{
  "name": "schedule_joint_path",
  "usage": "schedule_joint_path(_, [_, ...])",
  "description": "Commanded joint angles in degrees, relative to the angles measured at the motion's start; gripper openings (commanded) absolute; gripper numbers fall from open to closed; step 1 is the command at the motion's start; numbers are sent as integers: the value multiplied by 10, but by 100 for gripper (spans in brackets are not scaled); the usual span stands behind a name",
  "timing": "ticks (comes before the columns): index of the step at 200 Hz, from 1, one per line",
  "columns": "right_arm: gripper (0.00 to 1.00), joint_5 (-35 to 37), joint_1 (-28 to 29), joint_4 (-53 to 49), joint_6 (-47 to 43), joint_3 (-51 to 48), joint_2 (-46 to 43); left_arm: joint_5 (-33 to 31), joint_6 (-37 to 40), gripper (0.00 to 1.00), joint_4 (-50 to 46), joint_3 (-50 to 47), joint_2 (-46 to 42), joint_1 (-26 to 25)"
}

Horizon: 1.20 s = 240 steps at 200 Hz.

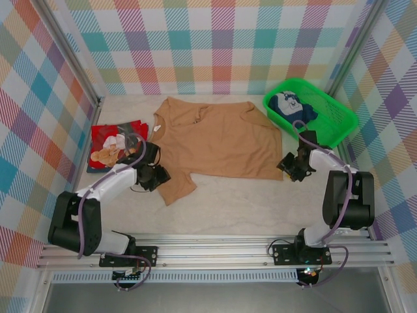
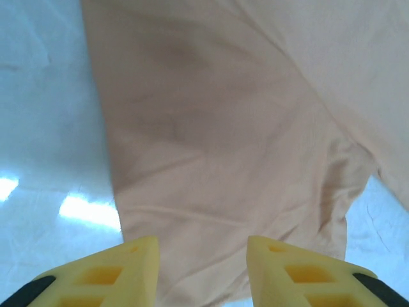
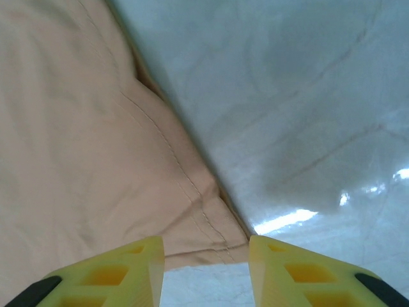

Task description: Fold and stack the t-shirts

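A tan-brown t-shirt [image 1: 218, 140] lies spread flat on the table with its plain side up. A red t-shirt [image 1: 114, 143] with cartoon figures sits folded at the left. My left gripper [image 1: 158, 176] is low over the tan shirt's near-left sleeve. In the left wrist view its jaws [image 2: 203, 246] stand apart, with the sleeve cloth [image 2: 223, 141] lying under the gap. My right gripper [image 1: 287, 167] is at the shirt's near-right hem corner. Seen from the right wrist, that gripper [image 3: 206, 246] stands open, with the stitched corner [image 3: 211, 224] just ahead of the gap.
A green mesh basket [image 1: 339, 120] stands at the back right and holds a dark blue and white garment [image 1: 290, 104]. Bare pale table [image 1: 241, 202] runs between the tan shirt and the arm bases. Plaid walls close in the left, back and right.
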Motion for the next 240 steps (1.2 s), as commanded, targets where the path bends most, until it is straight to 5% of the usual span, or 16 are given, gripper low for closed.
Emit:
schedule_joint_path(1, [39,-18,1,-1,10,-24,-4,23,-3,43,-28,-31,-24,5])
schedule_joint_path(74, [32,-25,1,22,5,-4,54,40,-25,43,77,-76,19,-3])
schedule_joint_path(99, [24,-25,1,26,7,-3,57,45,-30,24,92,-80,28,-10])
schedule_joint_path(117, [15,-27,1,29,11,-5,59,43,-31,0,94,-85,20,-17])
schedule_joint_path(150, [0,-13,1,29,14,-16,28,44,-19,0,39,-75,-19,-31])
schedule_joint_path(206, [0,43,2,-107,10,-29,-51,55,-24,0,-146,-106,-175,-56])
schedule_joint_path(240, [0,81,3,-217,12,-31,-111,95,-93,0,-160,-146,-262,-102])
